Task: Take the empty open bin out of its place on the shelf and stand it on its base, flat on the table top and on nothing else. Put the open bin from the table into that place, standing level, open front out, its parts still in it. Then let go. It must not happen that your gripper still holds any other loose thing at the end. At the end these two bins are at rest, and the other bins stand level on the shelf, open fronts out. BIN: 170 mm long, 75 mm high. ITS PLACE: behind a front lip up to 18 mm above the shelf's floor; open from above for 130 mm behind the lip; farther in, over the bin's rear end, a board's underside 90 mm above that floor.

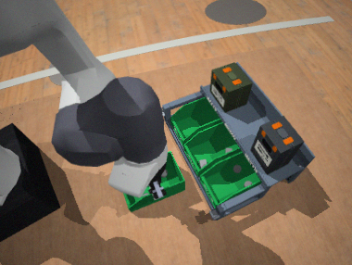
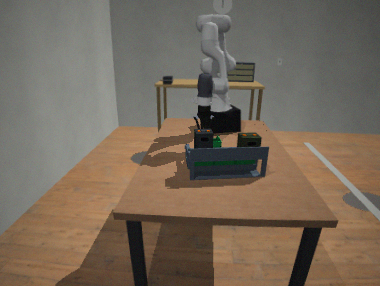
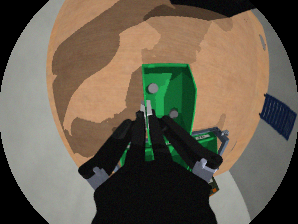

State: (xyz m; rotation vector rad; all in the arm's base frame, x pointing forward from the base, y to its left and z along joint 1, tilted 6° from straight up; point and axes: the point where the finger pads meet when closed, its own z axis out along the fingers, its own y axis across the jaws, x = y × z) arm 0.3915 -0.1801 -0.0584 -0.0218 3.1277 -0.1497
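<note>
Nothing is swapped yet: the empty green plastic bin [image 1: 196, 111] sits in the grey-blue shelf [image 1: 259, 108] mid-table. The jaws are closed, apparently pinching the parts-filled green bin's [image 1: 176, 178] thin side wall, toward the arm's table edge.
</note>
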